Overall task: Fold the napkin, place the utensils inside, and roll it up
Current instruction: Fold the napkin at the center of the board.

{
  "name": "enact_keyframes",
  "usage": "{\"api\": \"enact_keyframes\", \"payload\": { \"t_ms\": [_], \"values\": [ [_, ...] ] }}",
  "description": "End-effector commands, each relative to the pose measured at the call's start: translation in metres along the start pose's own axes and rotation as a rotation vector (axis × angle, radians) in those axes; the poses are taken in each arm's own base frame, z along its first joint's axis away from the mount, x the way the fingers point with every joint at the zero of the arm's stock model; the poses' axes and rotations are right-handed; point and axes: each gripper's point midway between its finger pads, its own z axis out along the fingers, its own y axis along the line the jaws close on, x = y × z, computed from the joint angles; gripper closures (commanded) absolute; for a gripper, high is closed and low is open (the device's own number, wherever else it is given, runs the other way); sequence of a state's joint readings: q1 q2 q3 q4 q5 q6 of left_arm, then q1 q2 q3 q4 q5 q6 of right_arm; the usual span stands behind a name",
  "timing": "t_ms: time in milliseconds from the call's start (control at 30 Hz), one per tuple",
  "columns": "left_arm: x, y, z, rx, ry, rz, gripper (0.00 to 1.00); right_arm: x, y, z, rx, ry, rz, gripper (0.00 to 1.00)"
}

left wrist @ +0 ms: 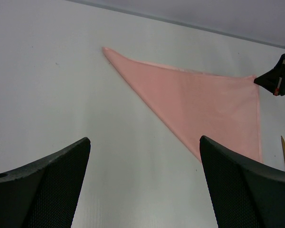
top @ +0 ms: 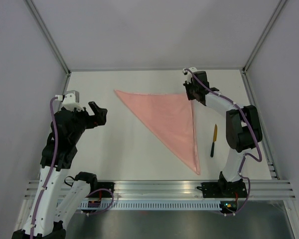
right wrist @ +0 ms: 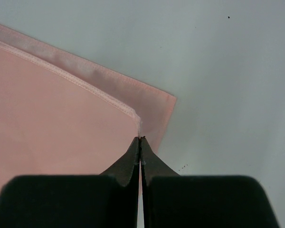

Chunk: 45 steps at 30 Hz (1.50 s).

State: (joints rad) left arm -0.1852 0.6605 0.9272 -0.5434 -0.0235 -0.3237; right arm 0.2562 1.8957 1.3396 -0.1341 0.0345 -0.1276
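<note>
The pale salmon-pink napkin lies flat on the table, folded into a triangle. It also shows in the left wrist view and the right wrist view. My right gripper is at the napkin's far right corner, and in its own view the jaws are shut on the corner of the top layer. The utensil, a thin stick with a yellow part and a dark part, lies on the table to the right of the napkin. My left gripper is open and empty, left of the napkin.
The white table is bounded by grey walls at the back and sides. A metal rail runs along the near edge. The right arm's elbow hangs just right of the utensil.
</note>
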Motion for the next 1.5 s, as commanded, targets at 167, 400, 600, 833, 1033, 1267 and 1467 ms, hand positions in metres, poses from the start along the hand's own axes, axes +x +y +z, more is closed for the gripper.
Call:
{"api": "enact_keyframes", "payload": {
  "t_ms": [167, 400, 600, 833, 1033, 1267, 1467],
  "values": [
    [-0.006, -0.004, 0.002, 0.016, -0.021, -0.022, 0.0, -0.026, -0.012, -0.002, 0.022, -0.07, 0.031, 1.0],
    [-0.005, -0.004, 0.003, 0.015, -0.018, -0.022, 0.0, -0.025, -0.017, 0.0, 0.024, -0.071, 0.044, 1.0],
    [-0.006, -0.003, 0.002, 0.016, -0.023, -0.023, 0.0, -0.025, -0.019, 0.001, 0.026, -0.07, 0.051, 1.0],
    [-0.005, -0.004, 0.002, 0.018, -0.02, -0.022, 0.0, -0.022, -0.021, 0.002, 0.027, -0.062, 0.054, 1.0],
    [-0.006, -0.003, 0.002, 0.015, -0.021, -0.023, 0.0, -0.024, -0.021, 0.004, 0.029, -0.062, 0.053, 1.0],
    [-0.005, -0.003, 0.002, 0.017, -0.021, -0.021, 0.0, -0.025, -0.023, 0.008, 0.029, -0.055, 0.054, 1.0],
    [-0.005, -0.003, 0.002, 0.016, -0.019, -0.021, 0.0, -0.014, -0.022, 0.014, 0.027, -0.029, 0.053, 1.0]
  ]
}}
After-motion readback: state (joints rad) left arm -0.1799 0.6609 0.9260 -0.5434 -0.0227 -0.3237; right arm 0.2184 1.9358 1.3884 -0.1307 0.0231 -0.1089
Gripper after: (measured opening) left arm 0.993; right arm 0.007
